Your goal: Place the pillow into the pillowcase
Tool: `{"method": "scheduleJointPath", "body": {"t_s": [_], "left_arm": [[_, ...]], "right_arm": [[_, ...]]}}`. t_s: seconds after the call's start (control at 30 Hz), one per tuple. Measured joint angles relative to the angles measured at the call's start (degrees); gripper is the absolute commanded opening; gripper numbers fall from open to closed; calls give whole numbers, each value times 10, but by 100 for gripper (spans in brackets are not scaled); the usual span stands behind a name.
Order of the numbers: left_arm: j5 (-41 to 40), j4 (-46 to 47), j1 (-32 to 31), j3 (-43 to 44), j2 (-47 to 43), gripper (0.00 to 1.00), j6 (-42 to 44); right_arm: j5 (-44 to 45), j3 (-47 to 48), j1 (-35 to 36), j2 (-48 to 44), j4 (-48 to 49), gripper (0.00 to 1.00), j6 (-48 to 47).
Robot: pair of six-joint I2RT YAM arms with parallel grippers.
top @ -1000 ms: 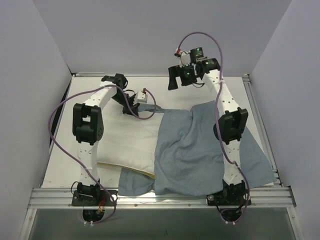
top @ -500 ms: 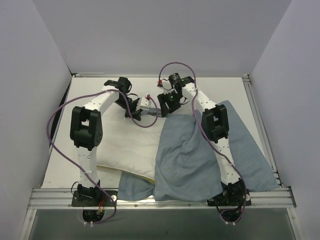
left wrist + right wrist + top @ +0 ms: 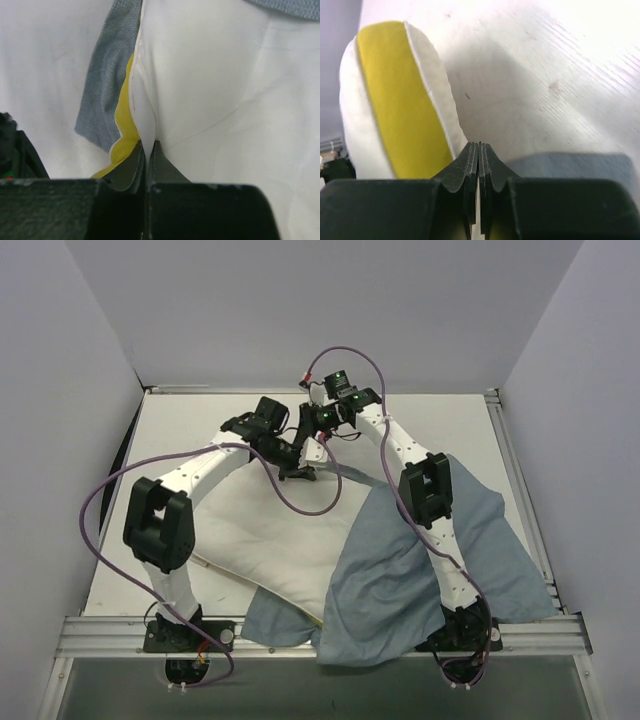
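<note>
White pillow (image 3: 210, 75) edge between closed tips of left tool (image 3: 148, 145).

The left gripper (image 3: 148, 148) is pinching the yellow-trimmed edge of the pillow (image 3: 210, 90), jaws closed. The grey pillowcase (image 3: 106, 85) is lying just beside that edge.

The left arm (image 3: 205, 466) and the right arm (image 3: 452, 575) are built alike, with smooth white shell links joined by blocky black joint housings, each rising from a black base. A thin purple cable (image 3: 96, 508) loops loosely along each arm, and the right one's ends at a small red plug (image 3: 310, 380). Small green lights (image 3: 338, 377) glow on the right wrist. The left claw (image 3: 148, 157) and the right claw (image 3: 478, 155) have matte black, wedge-shaped fingers.
</note>
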Motion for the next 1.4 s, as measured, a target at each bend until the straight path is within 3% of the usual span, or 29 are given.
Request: {"method": "scheduleJointPath", "body": {"t_s": [0.03,0.07,0.13,0.17,0.2,0.37,0.57,0.7,0.8,0.9,0.93,1.2,1.4], "left_arm": [[4,12,-2,-7,-16,0,-10],[7,23,-2,-16,-31,0,-20],[11,38,3,-31,-57,0,-33],[11,42,7,-39,-69,0,-35],[11,46,12,-47,-77,0,-37],[7,48,31,-75,-80,0,-33],[-3,48,32,-85,-54,0,-18],[-10,47,32,-85,-32,0,-6],[-15,46,32,-85,-18,0,1],[-17,45,32,-85,-15,0,5],[-17,44,32,-85,-15,0,5],[-20,38,22,-78,-15,0,-5],[-20,60,-6,-55,-25,0,-84]], "right_arm": [[-4,0,4,-1,13,1,16],[-4,0,7,-3,21,24,26],[5,0,9,-9,23,40,28],[18,-3,8,-16,22,57,22],[36,-12,6,-25,19,62,12],[127,-103,-30,-103,-50,79,-104],[189,-97,-95,-99,-174,84,-201],[185,-81,-99,-67,-235,81,-224],[167,-80,-82,-35,-262,72,-230],[145,-80,-58,-1,-280,28,-238],[138,-80,-52,7,-283,3,-239],[44,-18,-30,42,-272,0,-172],[-14,3,-18,4,-117,0,-1]]}}
